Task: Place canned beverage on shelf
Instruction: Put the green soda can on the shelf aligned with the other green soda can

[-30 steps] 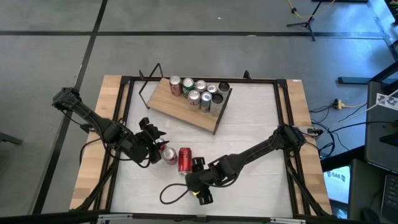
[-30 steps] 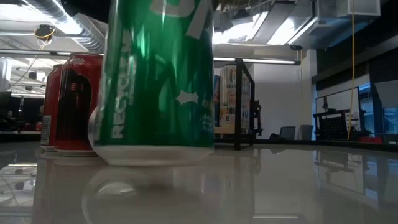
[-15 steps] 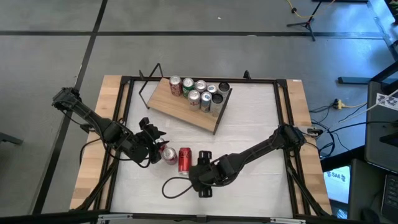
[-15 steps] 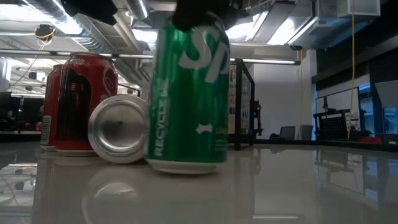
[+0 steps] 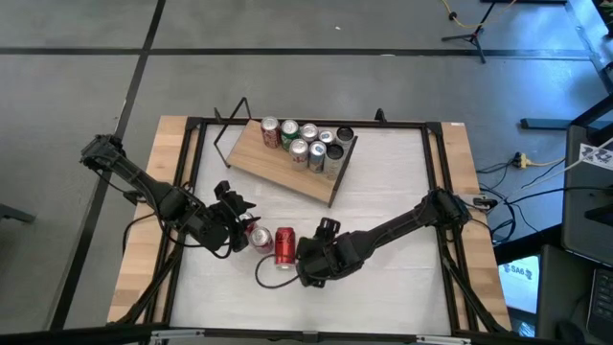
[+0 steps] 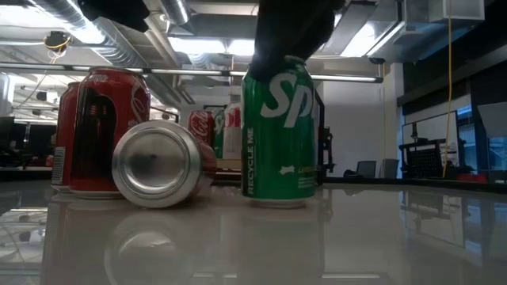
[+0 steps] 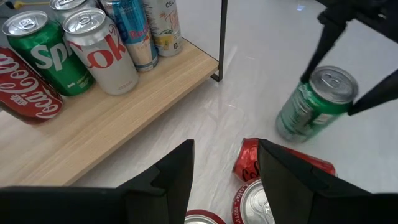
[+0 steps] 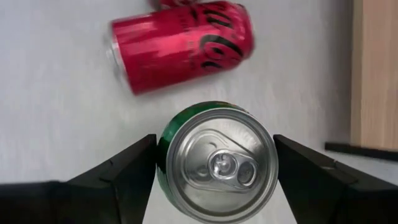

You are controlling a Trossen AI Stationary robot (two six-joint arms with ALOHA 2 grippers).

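Observation:
A green soda can [image 6: 279,134] stands upright near the table's middle front; it also shows in the left wrist view [image 7: 316,102]. My right gripper [image 5: 311,261] is shut on it from above. Just to its left lie a red can on its side [image 5: 284,246] and an upright red can [image 5: 259,238]. My left gripper [image 5: 241,222] is open and empty just left of these red cans. The wooden shelf [image 5: 278,168] stands at the far middle on black wire supports and carries several upright cans [image 5: 311,144] at its far right part. My right gripper pinches the green can's upper side wall [image 8: 165,167] between its two fingers [image 8: 118,177], one on each opposite side. The fingers come from above, pointing down. The can is upright; whether its base rests on the table or is just above it, I cannot tell.
A black cable loop [image 5: 271,278] hangs in the air from the right gripper. A black frame rail [image 5: 306,123] runs round the tabletop. Bare tabletop [image 5: 402,192] lies right of the shelf. A bare part of the shelf board [image 7: 124,118] lies in front of its cans.
My right gripper has carried the green can from the table's near edge toward the far edge, up beside the lying red can. The can has stayed upright in the shut fingers.

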